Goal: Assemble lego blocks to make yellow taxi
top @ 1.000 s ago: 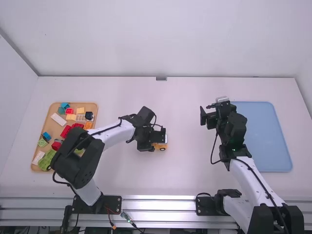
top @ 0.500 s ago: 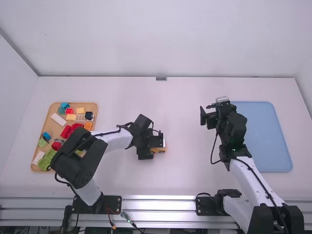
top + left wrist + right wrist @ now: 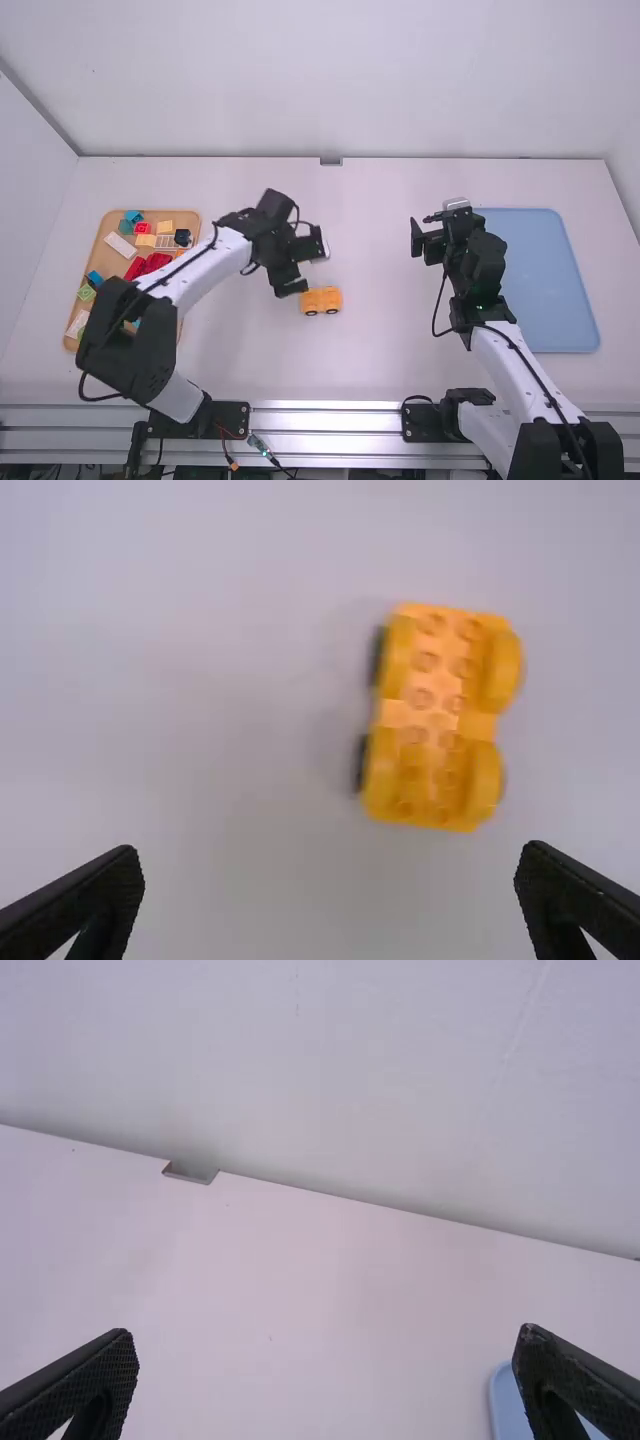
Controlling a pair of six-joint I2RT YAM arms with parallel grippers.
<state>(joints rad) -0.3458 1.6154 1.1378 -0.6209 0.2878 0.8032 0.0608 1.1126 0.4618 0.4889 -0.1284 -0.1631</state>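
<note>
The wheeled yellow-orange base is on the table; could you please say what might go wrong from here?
The wheeled base stands unheld, so a nudge from the open left gripper might roll it away. Red blocks lie close together on the tan tray, so picking one could disturb another.

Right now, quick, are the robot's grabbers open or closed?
Left grabber: open, holding nothing; the yellow car is on the table.
Right grabber: open, holding nothing.
</note>
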